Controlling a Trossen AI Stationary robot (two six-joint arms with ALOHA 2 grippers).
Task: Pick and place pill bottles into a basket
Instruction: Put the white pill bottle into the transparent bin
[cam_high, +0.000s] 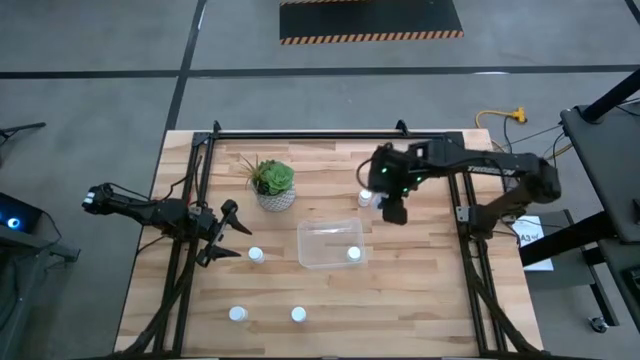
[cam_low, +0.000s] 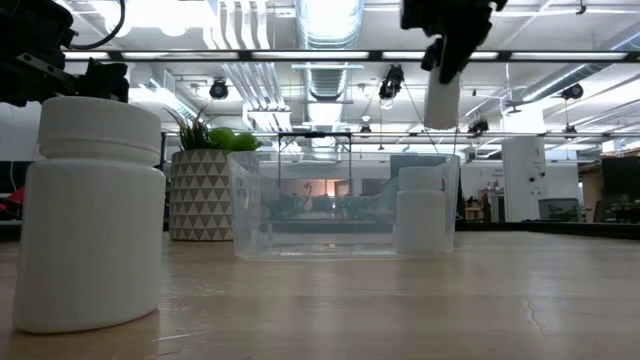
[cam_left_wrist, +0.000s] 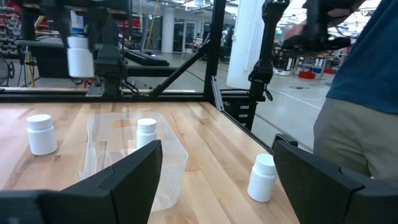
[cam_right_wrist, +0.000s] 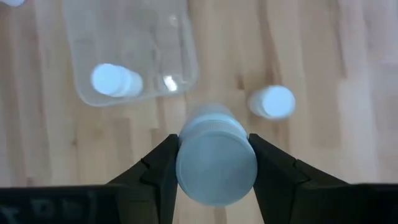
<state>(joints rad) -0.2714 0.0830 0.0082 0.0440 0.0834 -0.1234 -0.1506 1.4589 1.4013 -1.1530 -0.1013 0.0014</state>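
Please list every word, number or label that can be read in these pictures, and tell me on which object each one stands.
None can be read.
White tag beside the right arm's base, in the high view: dark print, too small to read.
Pill bottles, e.g.: plain white, no label visible.
Basket: clear, no marking.
Plant pot: only a triangle pattern, no text.

Two dark, slender jointed arms (matte black, angular jaws).

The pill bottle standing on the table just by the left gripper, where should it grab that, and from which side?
Probably around the body, below the cap, coming in level from the left arm's side. The pill bottle stands upright and round, apart from the basket, and the open left gripper already sits just beside it.
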